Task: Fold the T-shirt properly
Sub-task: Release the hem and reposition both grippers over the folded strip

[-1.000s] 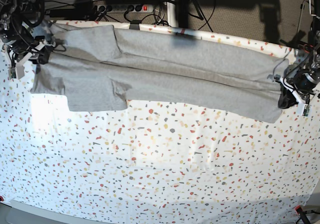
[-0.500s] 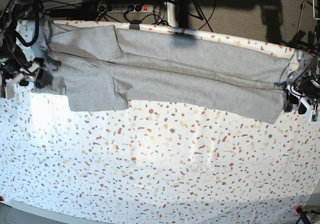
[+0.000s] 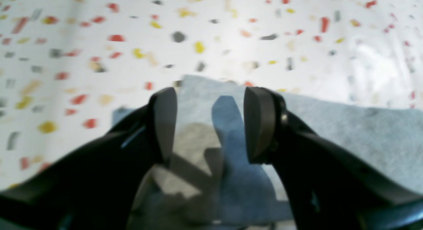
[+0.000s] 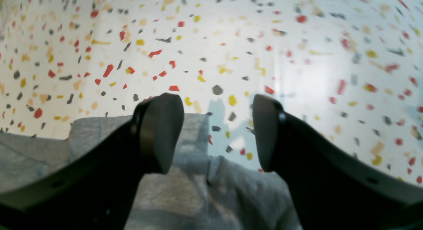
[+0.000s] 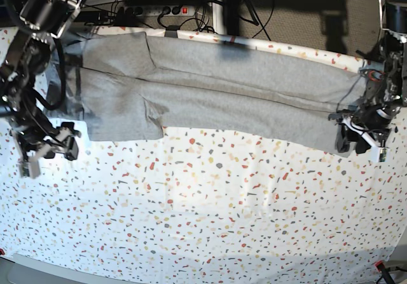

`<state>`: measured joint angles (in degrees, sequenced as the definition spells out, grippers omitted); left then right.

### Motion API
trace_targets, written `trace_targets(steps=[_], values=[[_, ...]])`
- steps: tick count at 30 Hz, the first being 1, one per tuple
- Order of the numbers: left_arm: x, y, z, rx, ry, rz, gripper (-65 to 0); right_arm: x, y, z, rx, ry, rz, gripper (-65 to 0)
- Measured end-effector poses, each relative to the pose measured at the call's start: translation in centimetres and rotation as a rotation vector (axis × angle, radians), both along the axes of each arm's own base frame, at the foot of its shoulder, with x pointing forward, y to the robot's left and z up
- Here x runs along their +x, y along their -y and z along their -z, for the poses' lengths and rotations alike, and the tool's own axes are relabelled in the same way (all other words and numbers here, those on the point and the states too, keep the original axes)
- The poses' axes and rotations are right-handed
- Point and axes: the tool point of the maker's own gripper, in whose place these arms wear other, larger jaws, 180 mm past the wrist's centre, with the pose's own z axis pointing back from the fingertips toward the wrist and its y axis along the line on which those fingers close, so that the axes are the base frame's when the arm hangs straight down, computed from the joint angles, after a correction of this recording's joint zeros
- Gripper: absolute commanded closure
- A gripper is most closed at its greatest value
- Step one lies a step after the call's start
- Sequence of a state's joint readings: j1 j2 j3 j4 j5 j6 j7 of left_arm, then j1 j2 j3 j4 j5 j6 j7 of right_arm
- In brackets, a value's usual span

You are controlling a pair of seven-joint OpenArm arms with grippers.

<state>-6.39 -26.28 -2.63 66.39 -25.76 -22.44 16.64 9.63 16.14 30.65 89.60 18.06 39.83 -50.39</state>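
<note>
The heather-grey T-shirt point(image 5: 222, 87) lies plain side up, folded into a long strip across the back of the speckled table point(image 5: 203, 220). No lettering shows. My left gripper point(image 5: 356, 143) is open over the shirt's near right corner; in the left wrist view the open left gripper point(image 3: 210, 124) has grey cloth point(image 3: 330, 131) lying flat between and below its fingers. My right gripper point(image 5: 48, 149) is open over the tablecloth, just in front of the shirt's left end. In the right wrist view the right gripper point(image 4: 214, 131) is open, with the shirt's edge point(image 4: 185, 190) under it.
A power strip point(image 5: 159, 9) and cables lie on the floor behind the table's back edge. The table's white speckled cover stretches in front of the shirt to the near edge.
Both arms have moved toward the table's front. The right gripper left the shirt's left end and now hangs over the cloth. The left gripper moved inward onto the shirt's near right corner.
</note>
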Motion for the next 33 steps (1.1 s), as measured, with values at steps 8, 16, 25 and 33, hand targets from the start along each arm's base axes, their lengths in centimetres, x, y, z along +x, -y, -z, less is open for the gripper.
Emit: trace_targets(steps=[8, 16, 25, 33], values=[[0.1, 2.9, 1.2, -0.013, -0.011, 0.025, -32.1, 2.4, -0.4, 5.5, 0.038, -0.192, -0.026, -36.8], [0.1, 2.8, 1.1, -0.01, -0.009, 0.021, -32.1, 2.3, 0.9, 8.7, 0.088, -0.315, -0.003, -36.6], [0.1, 2.8, 1.1, -0.01, -0.009, 0.021, -32.1, 2.1, -1.3, 10.4, 0.052, -0.372, -0.085, -33.2], [0.1, 2.8, 1.1, -0.009, -0.009, 0.021, -32.1, 1.7, -1.5, 10.8, 0.048, -0.405, -0.094, -15.8]])
